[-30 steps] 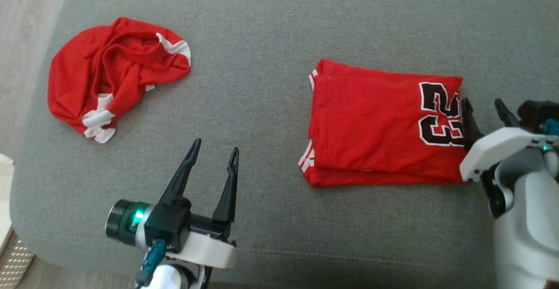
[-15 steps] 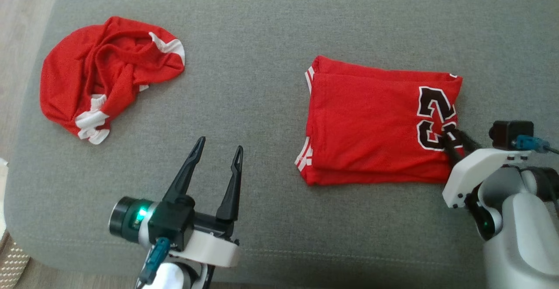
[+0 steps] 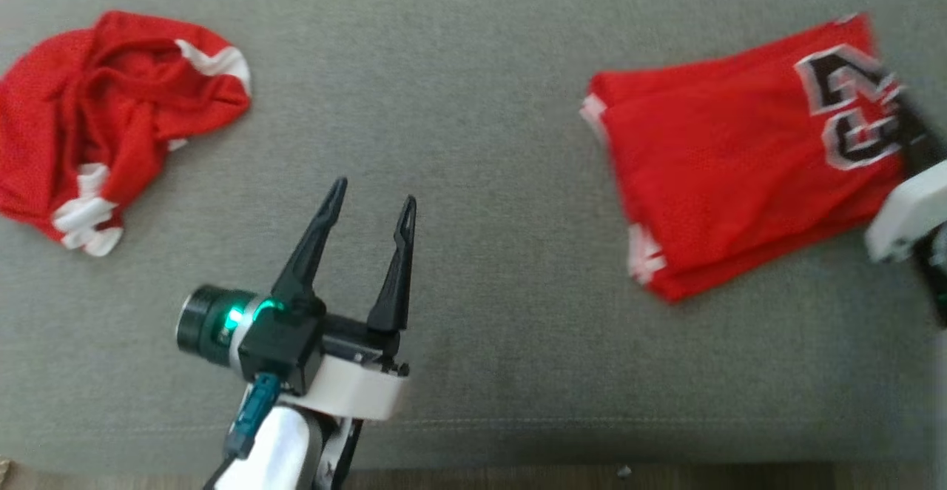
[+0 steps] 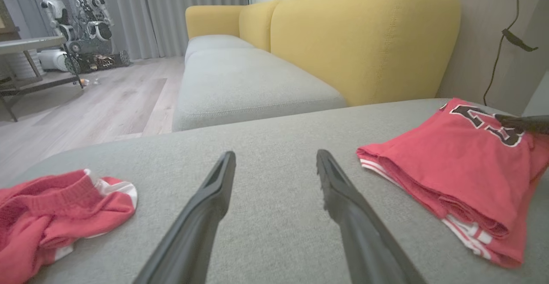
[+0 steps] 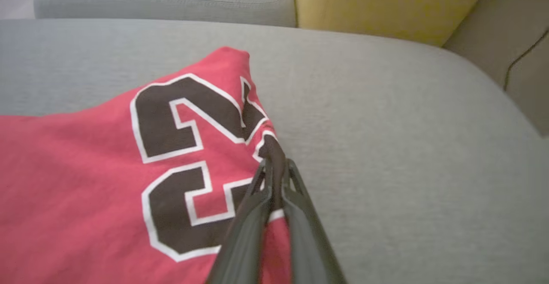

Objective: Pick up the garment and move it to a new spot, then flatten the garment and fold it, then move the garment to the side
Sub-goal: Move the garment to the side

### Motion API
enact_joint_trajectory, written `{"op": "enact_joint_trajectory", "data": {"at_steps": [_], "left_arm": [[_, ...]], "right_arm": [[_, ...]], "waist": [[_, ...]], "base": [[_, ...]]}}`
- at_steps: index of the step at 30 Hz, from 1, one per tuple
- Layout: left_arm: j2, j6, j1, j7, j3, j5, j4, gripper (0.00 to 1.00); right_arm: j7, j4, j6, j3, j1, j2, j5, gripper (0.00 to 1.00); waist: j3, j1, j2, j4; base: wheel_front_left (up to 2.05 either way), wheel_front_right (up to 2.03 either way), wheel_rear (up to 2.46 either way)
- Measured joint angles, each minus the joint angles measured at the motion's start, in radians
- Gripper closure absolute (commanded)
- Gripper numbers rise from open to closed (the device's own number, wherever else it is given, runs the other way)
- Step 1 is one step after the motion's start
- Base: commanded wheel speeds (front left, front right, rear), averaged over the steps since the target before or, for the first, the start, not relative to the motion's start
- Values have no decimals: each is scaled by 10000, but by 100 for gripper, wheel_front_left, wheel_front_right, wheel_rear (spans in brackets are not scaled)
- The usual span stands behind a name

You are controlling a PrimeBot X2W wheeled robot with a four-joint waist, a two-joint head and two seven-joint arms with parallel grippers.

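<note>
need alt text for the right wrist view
The right gripper is pinched shut on the edge of a folded red jersey with a black number, lying on a grey cushion. A yellow sofa back stands behind.

A home living room, seen from the left wrist: a yellow-backed sofa point(image 4: 364, 39) with grey seat cushions point(image 4: 240, 78) at twelve o'clock, grey curtains point(image 4: 180, 9) at eleven, wood-plank floor point(image 4: 98, 104) and toy robots point(image 4: 53, 1) at ten.

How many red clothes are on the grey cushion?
2. A crumpled red garment lies at the left of the grey cushion; a folded red jersey with a number lies at the right, its edge pinched in the right claw. The crumpled heap's folds could hide more.
</note>
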Motion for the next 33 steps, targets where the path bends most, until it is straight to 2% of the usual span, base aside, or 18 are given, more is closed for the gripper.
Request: {"op": "enact_joint_trajectory", "data": {"at_steps": [4,8,21,24,25,26,30,33], "left_arm": [[-6,-27,-274,-2,6,0,-167,0],[-25,-155,-448,-6,29,-305,-320,0],[-54,-161,-918,-8,38,-316,-431,0],[-58,-332,-1185,-8,36,-305,-422,0],[-59,-334,-1261,-8,36,-305,-418,0],[-63,-339,-1323,-8,35,-305,-410,0],[-73,-462,-1440,-8,36,-305,-313,0],[-77,-464,-1436,-8,46,-305,-196,0]], "right_arm": [[58,-433,0,-533,-269,-539,-339,100],[35,-951,0,-1361,-442,-794,-669,100],[29,-2307,0,-3262,-827,-1285,-1994,100],[31,-2771,0,-3655,-972,-1356,-2506,100],[31,-2863,0,-3760,-971,-1358,-2592,72],[27,-2940,0,-3893,-971,-1350,-2794,0],[-211,-3231,0,-4224,-973,-1181,-3532,0],[-464,-3342,0,-4077,-963,-740,-3971,0]], "waist": [[392,0,0,-267],[732,0,0,-518],[1659,0,1,-794],[1966,0,1,-774],[2026,0,1,-754],[2072,0,0,-722],[2110,0,0,-548],[1944,0,1,-447]], "base": [[0,0,0],[0,0,0],[0,0,0],[0,0,0],[0,0,0],[0,0,0],[0,0,0],[0,0,0]]}}
